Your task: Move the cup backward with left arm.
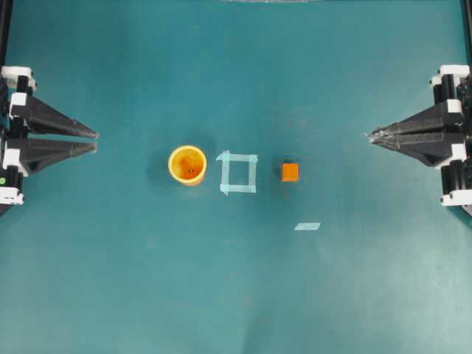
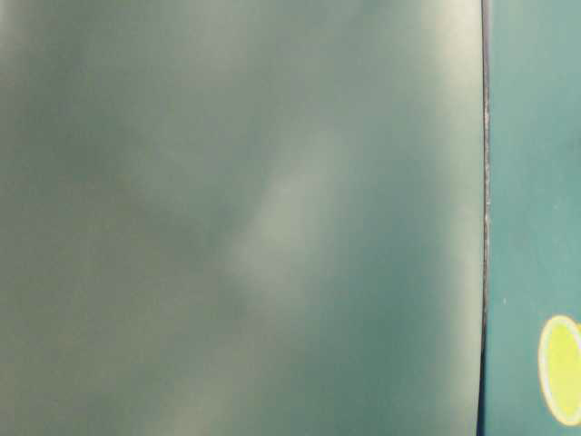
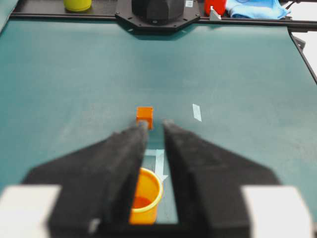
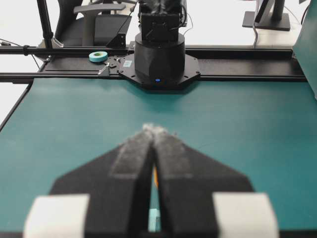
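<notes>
The yellow-orange cup (image 1: 187, 164) stands upright on the teal table, just left of a pale tape square (image 1: 238, 172). My left gripper (image 1: 96, 141) rests at the left edge, well short of the cup. Its jaws are open a narrow way with nothing between them. In the left wrist view the cup (image 3: 148, 196) shows through the gap of that gripper (image 3: 153, 124), partly hidden by the left finger. My right gripper (image 1: 369, 136) sits at the right edge, shut and empty; the right wrist view shows its (image 4: 154, 130) tips pressed together.
A small orange cube (image 1: 290, 172) sits right of the tape square, and a loose tape strip (image 1: 307, 226) lies nearer the front. The opposite arm's base (image 4: 159, 59) stands at the table's far end. The table-level view is mostly a blur.
</notes>
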You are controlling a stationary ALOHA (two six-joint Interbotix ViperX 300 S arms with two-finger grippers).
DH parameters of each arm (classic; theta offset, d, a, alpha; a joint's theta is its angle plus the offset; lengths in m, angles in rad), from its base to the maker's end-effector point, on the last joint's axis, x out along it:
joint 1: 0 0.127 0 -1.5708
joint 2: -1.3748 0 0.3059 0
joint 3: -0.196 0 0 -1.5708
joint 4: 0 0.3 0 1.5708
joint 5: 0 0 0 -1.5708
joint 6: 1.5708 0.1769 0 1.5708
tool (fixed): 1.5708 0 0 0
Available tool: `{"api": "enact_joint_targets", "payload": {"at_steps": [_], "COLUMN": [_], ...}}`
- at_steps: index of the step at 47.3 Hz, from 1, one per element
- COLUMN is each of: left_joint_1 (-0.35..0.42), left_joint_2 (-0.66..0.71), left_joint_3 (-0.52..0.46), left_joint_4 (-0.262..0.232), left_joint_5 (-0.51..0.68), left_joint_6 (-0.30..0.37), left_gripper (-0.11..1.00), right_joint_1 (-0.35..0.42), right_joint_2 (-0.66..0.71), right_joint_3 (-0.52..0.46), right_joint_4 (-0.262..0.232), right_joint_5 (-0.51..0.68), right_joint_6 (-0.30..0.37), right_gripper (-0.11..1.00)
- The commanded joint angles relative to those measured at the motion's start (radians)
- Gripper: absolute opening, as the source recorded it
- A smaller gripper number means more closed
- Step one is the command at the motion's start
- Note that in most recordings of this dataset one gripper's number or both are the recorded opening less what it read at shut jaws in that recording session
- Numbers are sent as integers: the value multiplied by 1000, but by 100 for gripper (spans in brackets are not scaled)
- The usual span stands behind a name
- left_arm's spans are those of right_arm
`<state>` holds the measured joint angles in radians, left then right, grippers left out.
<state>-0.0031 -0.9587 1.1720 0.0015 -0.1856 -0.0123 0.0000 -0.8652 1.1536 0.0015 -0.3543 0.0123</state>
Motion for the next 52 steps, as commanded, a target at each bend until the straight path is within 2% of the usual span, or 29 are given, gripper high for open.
{"api": "enact_joint_targets", "payload": {"at_steps": [1,6,14,21,30,36,43,52], "left_joint_1": [-2,-2,-2,-2,-2,0,14,32], "left_joint_2": [9,9,40,114,213,282,365,477], "left_joint_3": [-11,-11,-9,-9,-18,-31,-38,-15], "left_joint_4": [0,2,2,2,2,2,2,3], "left_joint_5": [0,5,6,0,-5,-5,-25,-147], "left_joint_6": [-2,-2,-2,-3,-2,0,23,26], "left_gripper": [27,38,38,45,65,74,75,75], "right_joint_1": [2,2,2,2,2,2,2,2], "right_joint_2": [3,3,3,3,3,3,3,3], "right_joint_3": [-31,-32,-34,-38,-41,-44,-44,-48], "right_joint_4": [2,0,2,0,2,2,2,2], "right_joint_5": [-11,-12,-12,-9,-8,-6,-8,-6], "right_joint_6": [2,2,2,2,2,3,3,5], "right_gripper": [0,0,0,0,0,0,0,0]}}
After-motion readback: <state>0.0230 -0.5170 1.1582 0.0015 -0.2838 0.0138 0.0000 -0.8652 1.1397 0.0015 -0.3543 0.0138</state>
